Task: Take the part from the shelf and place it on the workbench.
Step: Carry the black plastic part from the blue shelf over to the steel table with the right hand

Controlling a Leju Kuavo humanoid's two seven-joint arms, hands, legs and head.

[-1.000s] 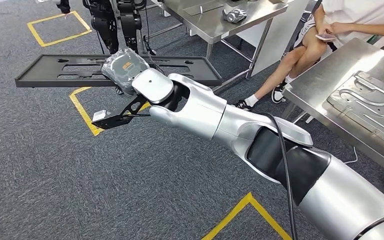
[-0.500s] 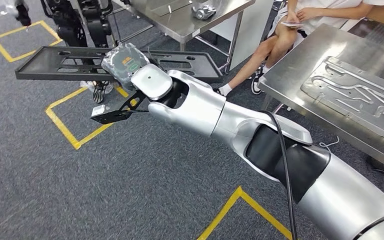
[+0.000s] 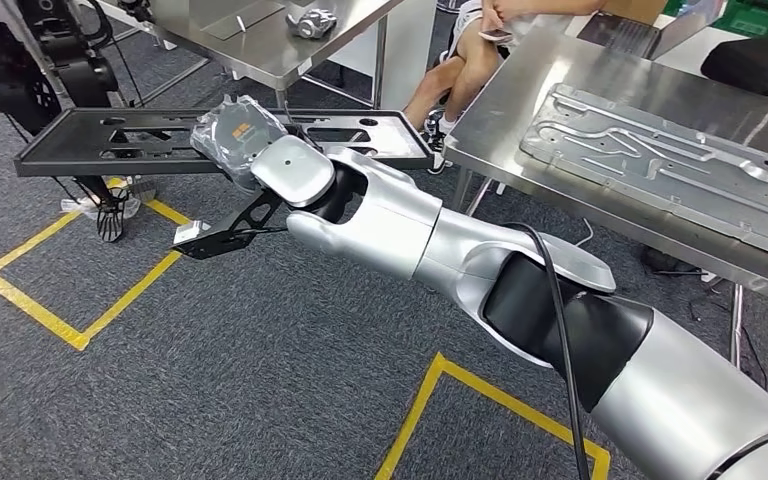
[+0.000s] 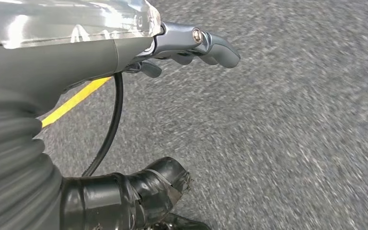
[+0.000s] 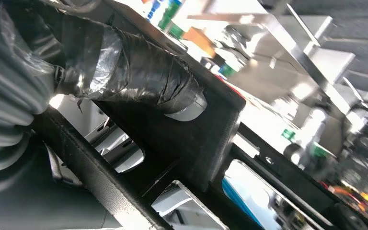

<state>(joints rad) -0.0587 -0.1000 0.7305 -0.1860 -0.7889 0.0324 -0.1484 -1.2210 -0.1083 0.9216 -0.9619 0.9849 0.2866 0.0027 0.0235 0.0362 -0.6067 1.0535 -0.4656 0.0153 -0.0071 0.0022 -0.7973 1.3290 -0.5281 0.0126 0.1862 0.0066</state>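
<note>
One silver arm reaches across the head view, its right hand [image 3: 235, 135], wrapped in plastic film, grasping the long black part [image 3: 140, 142] held level above the grey carpet [image 3: 210, 380], left of the steel workbench [image 3: 600, 140]; the fingers are hidden by the part and wrist. In the left wrist view the left hand [image 4: 191, 45] hangs over blurred carpet, fingers open with nothing in them. In the right wrist view a taped thumb [image 5: 139, 76] presses on the part's black frame [image 5: 191, 139]; the background is blurred.

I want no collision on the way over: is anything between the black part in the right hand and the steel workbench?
Nothing visible blocks it. The black part, held by the right hand, ends beside the workbench corner; a grey plate already lies on the bench.
</note>
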